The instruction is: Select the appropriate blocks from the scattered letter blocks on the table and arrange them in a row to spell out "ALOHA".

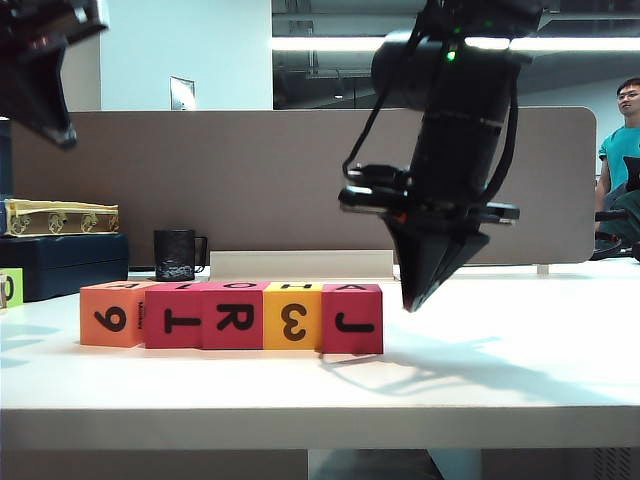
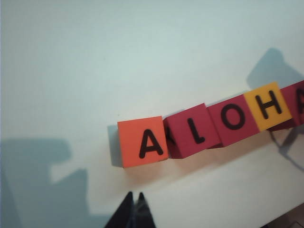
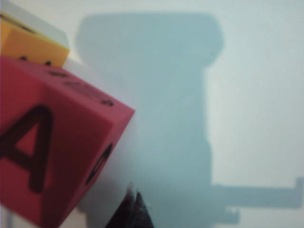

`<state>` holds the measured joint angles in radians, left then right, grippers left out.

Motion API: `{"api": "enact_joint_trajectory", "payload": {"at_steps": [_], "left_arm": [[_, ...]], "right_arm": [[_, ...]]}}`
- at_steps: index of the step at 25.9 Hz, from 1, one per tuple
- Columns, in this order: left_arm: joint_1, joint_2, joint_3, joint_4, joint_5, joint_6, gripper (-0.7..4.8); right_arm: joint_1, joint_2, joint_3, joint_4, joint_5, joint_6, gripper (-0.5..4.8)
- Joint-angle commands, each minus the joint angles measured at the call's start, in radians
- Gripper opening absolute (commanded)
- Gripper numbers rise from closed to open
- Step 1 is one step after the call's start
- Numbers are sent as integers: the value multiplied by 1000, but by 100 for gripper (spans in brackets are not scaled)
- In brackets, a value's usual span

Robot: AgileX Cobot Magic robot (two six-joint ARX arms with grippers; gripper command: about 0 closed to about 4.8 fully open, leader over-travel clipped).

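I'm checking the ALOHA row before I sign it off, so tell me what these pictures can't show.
- Last red block: left wrist view's edge cuts its top letter.
- Block tops: exterior view sees them edge-on, only the front faces read, as on the orange block.
- Left gripper, shut: exterior view's corner crops its arm, only the tip end is seen there.
- Right gripper, shut beside the row: touching the block or not can't be told; right wrist view is blurred.

In the left wrist view the blocks' top faces read A on the orange block (image 2: 142,141), L (image 2: 192,130) and O (image 2: 233,118) on red blocks, H on the yellow block (image 2: 267,106). From the front, the row's side faces show 9 (image 1: 112,315), a sideways T (image 1: 175,318), R (image 1: 233,317), 3 (image 1: 292,318) and a sideways J (image 1: 352,319). The right wrist view shows A on a red block (image 3: 42,142).
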<state>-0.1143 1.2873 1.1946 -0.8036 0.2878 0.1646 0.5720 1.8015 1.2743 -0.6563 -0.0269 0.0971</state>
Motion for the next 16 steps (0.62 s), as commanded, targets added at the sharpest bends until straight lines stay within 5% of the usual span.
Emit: {"api": "enact_joint_trajectory", "payload": {"at_steps": [1, 12, 16], "left_arm": [[1, -51, 3, 15, 4, 5, -6], [0, -72, 4, 13, 5, 8, -6], [0, -72, 4, 13, 5, 8, -6]], "right_arm": [[1, 29, 2, 60, -15, 9, -2], [2, 56, 2, 164, -106, 61, -2], [2, 49, 2, 159, 3, 59, -2]]}}
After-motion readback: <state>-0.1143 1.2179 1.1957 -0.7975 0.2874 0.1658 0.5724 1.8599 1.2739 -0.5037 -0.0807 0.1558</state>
